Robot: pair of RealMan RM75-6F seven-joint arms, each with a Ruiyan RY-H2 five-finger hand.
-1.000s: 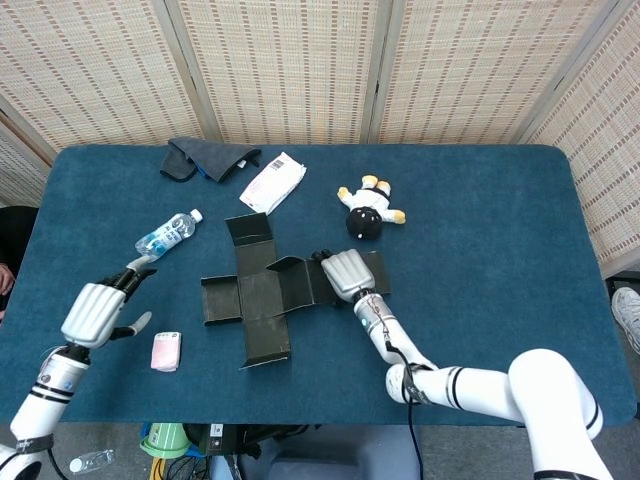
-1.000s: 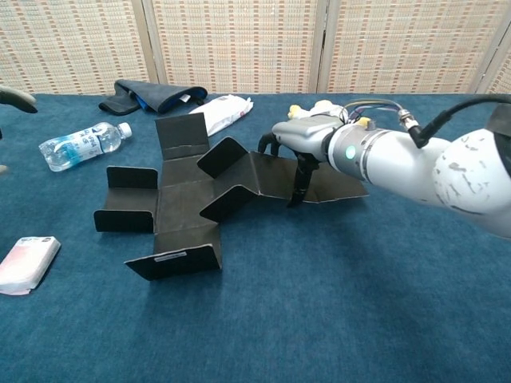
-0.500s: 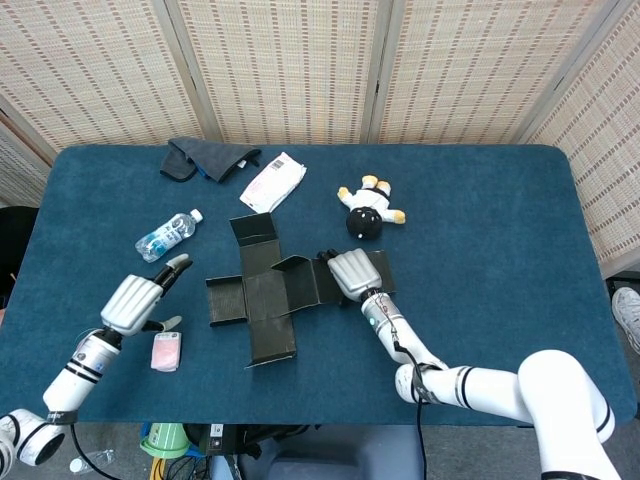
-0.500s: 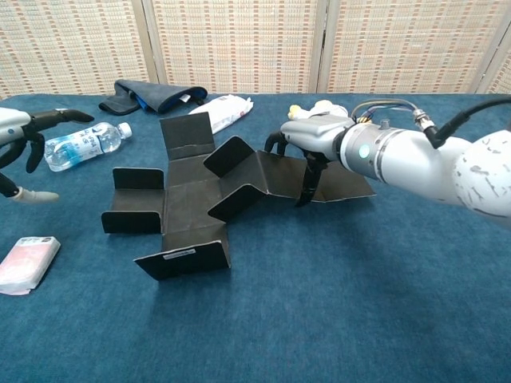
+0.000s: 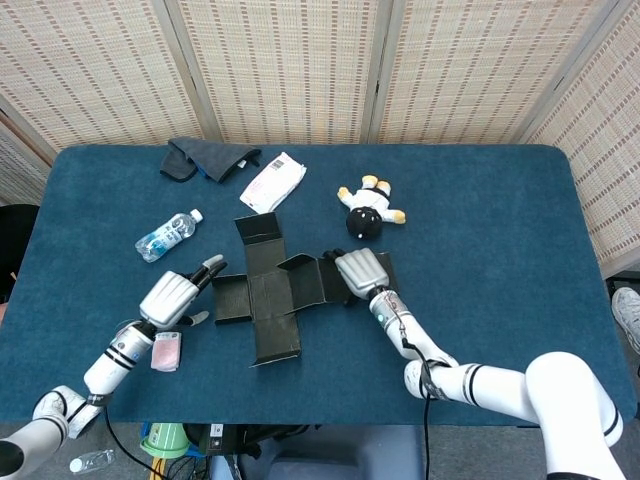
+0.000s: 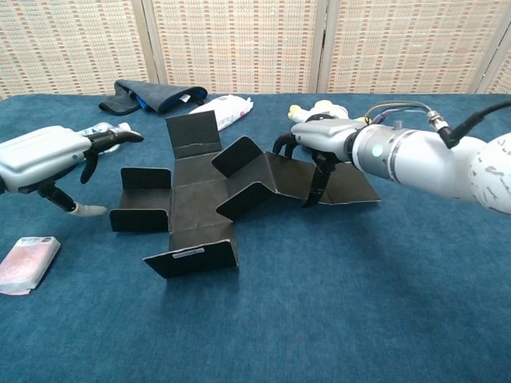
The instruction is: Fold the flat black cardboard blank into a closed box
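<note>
The black cardboard blank point(image 5: 270, 297) point(image 6: 196, 209) lies cross-shaped at the table's middle, with several flaps standing up. My right hand point(image 5: 362, 272) point(image 6: 321, 148) sits on its right panel, fingers hooked over the far edge and thumb down at the near edge, gripping it. My left hand point(image 5: 171, 297) point(image 6: 46, 155) hovers just left of the blank's upright left flap point(image 6: 140, 209). Its fingers are apart and hold nothing.
A water bottle point(image 5: 167, 233) lies left of the blank, and a small pink-white pack point(image 5: 165, 350) point(image 6: 27, 264) near the front left. Behind are a dark cloth point(image 5: 205, 158) point(image 6: 152, 94), a white packet point(image 5: 272, 182) point(image 6: 227, 109) and a plush toy point(image 5: 369, 209).
The blank has slid a little to the right under my right hand. My left hand has come in from the far left, close to the blank's left flap.
</note>
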